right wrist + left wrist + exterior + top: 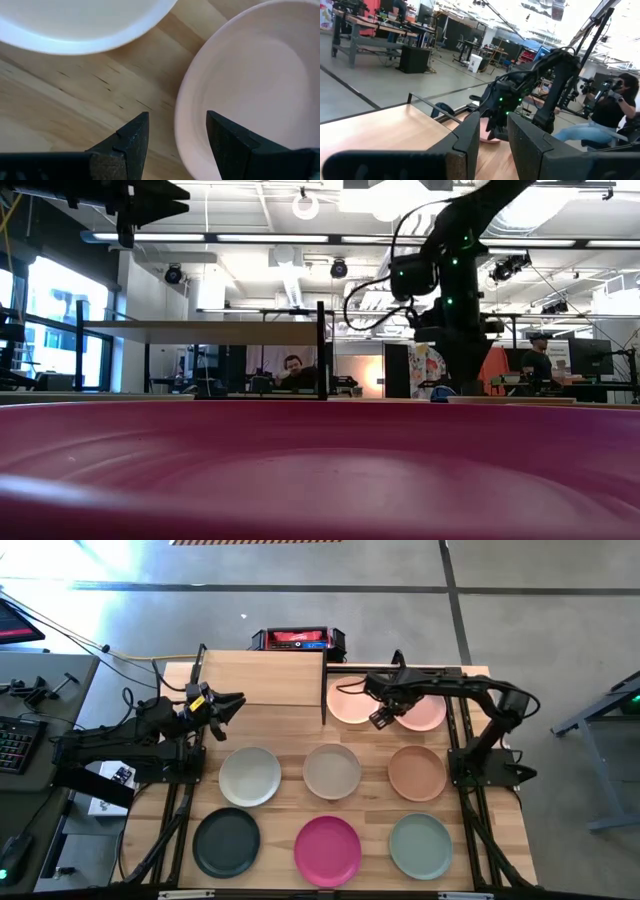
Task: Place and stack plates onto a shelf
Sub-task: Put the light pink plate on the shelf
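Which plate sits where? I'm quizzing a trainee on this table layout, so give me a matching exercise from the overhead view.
Column one:
1. round matte magenta plate
2. round matte dark green plate
3. round matte terracotta plate
4. round matte peach plate

Column two:
A. front row, left
B. back row, beside the light-wood shelf
C. front row, middle
D. middle row, right

Pairs: 1-C, 2-A, 3-D, 4-B

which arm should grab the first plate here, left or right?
Right. Its end effector hangs open between the peach plate and the pink plate, one finger over the pink plate's rim. The left end effector sits over by the shelf, with no plate near it.
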Robot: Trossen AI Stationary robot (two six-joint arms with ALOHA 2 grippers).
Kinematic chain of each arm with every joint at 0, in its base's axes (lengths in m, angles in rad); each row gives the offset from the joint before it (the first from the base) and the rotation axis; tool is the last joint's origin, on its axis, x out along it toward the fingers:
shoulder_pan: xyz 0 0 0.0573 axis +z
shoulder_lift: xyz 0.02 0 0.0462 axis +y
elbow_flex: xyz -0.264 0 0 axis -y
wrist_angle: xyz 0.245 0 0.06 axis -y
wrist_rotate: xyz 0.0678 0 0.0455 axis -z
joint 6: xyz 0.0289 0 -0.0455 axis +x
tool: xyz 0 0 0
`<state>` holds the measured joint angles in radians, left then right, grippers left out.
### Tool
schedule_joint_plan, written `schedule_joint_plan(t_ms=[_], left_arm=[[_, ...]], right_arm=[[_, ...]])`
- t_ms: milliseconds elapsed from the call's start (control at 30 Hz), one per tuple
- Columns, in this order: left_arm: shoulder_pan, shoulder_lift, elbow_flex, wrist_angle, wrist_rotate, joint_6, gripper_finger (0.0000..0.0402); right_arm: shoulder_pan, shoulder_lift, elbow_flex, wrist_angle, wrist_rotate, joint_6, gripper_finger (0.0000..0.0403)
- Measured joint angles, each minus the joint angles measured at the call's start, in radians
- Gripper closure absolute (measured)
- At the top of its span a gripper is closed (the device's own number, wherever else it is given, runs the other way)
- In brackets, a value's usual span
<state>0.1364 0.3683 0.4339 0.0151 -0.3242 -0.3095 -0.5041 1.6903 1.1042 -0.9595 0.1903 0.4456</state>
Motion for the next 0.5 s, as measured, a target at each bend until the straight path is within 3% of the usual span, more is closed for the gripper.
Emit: schedule_joint_plan(t_ms=[500], left_arm=[[0.0,0.0,0.0,0.0,-0.001,-0.001,0.0312]], right_arm=[[0.0,0.099,0.0,0.003,0.004,-0.001,0.0224]])
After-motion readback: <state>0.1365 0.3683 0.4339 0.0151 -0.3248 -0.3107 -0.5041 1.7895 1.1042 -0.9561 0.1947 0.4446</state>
